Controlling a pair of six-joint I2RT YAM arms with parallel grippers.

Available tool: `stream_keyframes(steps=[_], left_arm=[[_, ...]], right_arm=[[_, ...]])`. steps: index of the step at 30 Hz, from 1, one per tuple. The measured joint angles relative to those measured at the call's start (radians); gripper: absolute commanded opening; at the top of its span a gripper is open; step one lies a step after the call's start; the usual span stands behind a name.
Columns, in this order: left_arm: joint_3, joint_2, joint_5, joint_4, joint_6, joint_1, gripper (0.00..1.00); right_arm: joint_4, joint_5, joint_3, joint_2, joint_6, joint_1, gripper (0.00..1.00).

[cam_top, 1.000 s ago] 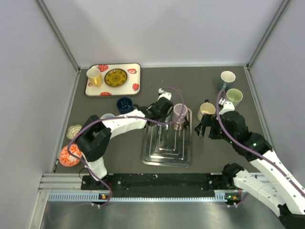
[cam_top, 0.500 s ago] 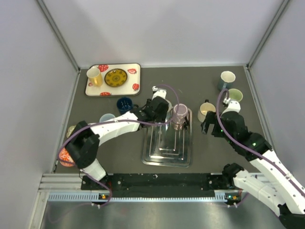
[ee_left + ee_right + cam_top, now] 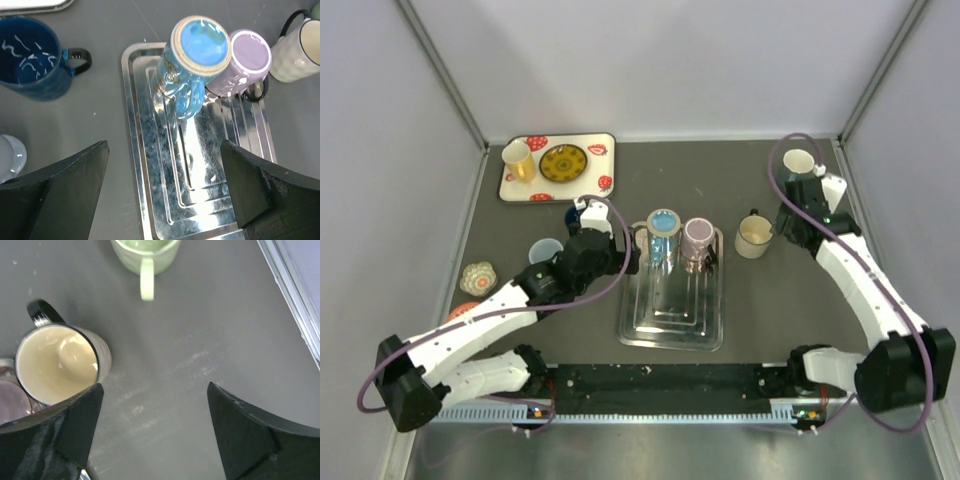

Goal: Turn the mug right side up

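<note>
A blue mug stands at the far end of the metal tray, next to a lilac mug that is bottom up. The blue mug's handle points toward me. Its upward face is a blue disc ringed in cream, and I cannot tell whether that is mouth or base. My left gripper is open and empty, just left of and apart from the blue mug. My right gripper is open over bare table beside an upright cream mug.
A green mug stands beyond the right gripper and a blue-grey mug at the far right. A dark blue mug and a pale mug stand left of the tray. A strawberry tray holds a yellow mug and a plate.
My left gripper opened and pulled back left off the tray, uncovering the blue mug standing there. The right arm swung away from the cream mug toward the far right.
</note>
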Motion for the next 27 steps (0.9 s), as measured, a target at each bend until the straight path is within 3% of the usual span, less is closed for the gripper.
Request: stream_keyframes(steps=[2, 4, 9, 18, 27], left_arm=[[-0.033, -0.034, 0.016, -0.01, -0.012, 0.0, 0.99], [-0.064, -0.068, 0.032, -0.017, -0.023, 0.0, 0.99], [-0.106, -0.13, 0.055, -0.036, -0.037, 0.0, 0.99], [-0.121, -0.135, 0.086, -0.037, -0.04, 0.0, 0.99], [-0.124, -0.103, 0.111, -0.031, -0.039, 0.0, 0.99]], right_arm=[[0.017, 0.0, 0.039, 0.065, -0.008, -0.01, 0.54], [0.068, -0.001, 0.063, 0.114, -0.031, -0.021, 0.46], [0.163, -0.065, 0.064, 0.189, -0.067, -0.125, 0.6], [0.292, -0.179, 0.039, 0.288, -0.115, -0.176, 0.6], [0.325, -0.167, 0.078, 0.425, -0.176, -0.177, 0.57]])
